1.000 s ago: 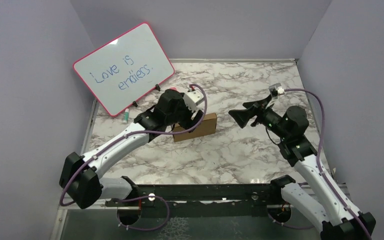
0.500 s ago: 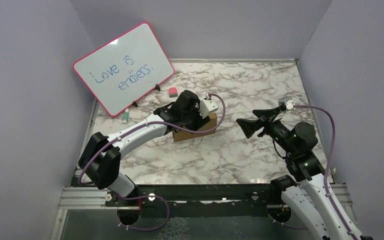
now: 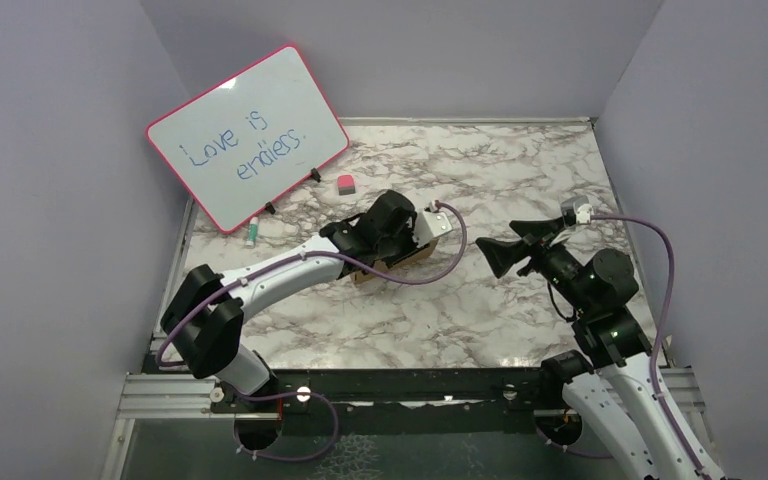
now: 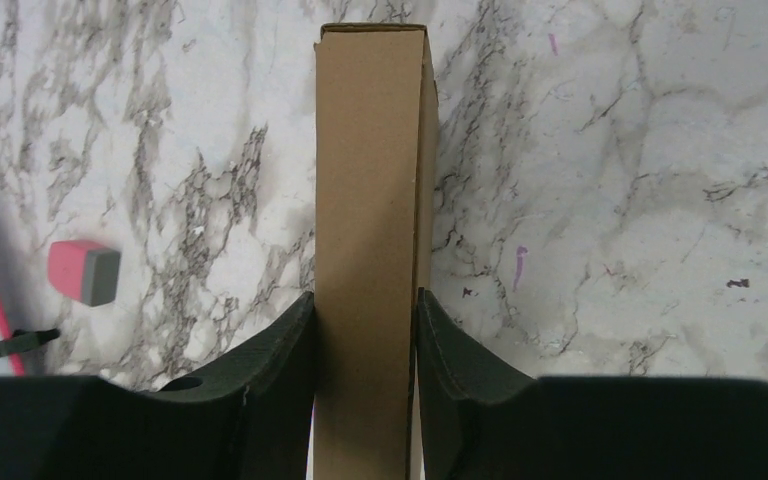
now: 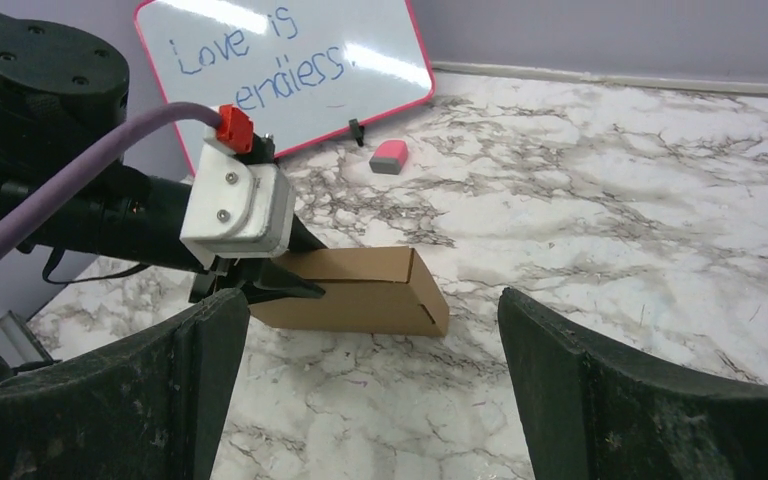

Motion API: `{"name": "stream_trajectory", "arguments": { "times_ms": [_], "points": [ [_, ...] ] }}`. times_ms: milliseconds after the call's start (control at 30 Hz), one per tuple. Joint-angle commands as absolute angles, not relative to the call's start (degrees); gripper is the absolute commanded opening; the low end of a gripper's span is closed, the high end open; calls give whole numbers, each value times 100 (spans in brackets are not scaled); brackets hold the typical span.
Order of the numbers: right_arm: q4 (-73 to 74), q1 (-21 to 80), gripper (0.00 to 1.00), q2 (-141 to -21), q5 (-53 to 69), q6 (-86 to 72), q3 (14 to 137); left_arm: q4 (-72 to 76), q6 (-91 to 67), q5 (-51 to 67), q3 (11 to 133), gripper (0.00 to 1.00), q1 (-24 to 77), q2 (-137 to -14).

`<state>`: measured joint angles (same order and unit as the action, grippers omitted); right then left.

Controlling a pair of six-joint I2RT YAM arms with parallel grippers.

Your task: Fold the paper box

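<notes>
The paper box (image 4: 368,180) is a folded, narrow brown cardboard box lying on the marble table. In the left wrist view, my left gripper (image 4: 366,300) is shut on it, one finger pressed against each long side near its near end. In the top view the left wrist (image 3: 400,235) covers most of the box (image 3: 420,252). In the right wrist view the box (image 5: 360,290) rests on the table with the left fingers (image 5: 285,280) on it. My right gripper (image 5: 372,305) is open and empty, off to the box's right (image 3: 502,255).
A pink-rimmed whiteboard (image 3: 247,135) leans at the back left, with a pink eraser (image 3: 344,183) and a marker (image 3: 251,232) near its foot. Purple walls enclose the table on three sides. Purple cables loop off both wrists.
My left gripper has slid right along the box and now grips it. My right gripper has drawn back to the right and a little nearer. The box has hardly moved.
</notes>
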<state>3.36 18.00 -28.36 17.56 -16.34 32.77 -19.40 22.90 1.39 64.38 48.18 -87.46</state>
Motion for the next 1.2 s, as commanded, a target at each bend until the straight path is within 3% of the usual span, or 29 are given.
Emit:
{"name": "stream_trajectory", "arguments": {
  "times_ms": [0, 167, 400, 533, 800, 900, 933, 967, 1167],
  "points": [
    [406, 1785, 100, -2563, 1336, -1587, 3168, -1401, 2480, -1474, 6420, 24, 5080, -8821],
    [503, 1784, 100, -2106, 864, -1672, 3092, -472, 2825, -2926, 6150, 23, 5404, -9234],
    [608, 1784, 100, -1652, 558, -1732, 3023, 349, 2975, -3674, 5793, 25, 5756, -9995],
    [633, 1784, 100, -1650, 492, -1745, 3019, 333, 3031, -3934, 5839, 41, 5971, -10349],
    [658, 1784, 100, -1810, 411, -1740, 3088, -245, 2793, -3600, 6059, 64, 6333, -10456],
    [675, 1785, 100, -1864, 383, -1717, 3130, -543, 2585, -3255, 6121, 79, 6500, -10346],
    [695, 1784, 100, -1895, 379, -1716, 3143, -604, 2454, -3082, 6140, 94, 6525, -10280],
    [715, 1784, 100, -1917, 374, -1710, 3160, -665, 2310, -2878, 6164, 98, 6530, -10205],
    [846, 1784, 100, -1932, 249, -1666, 3227, -616, 1547, -2408, 6223, 99, 6418, -9685]
  ]
}}
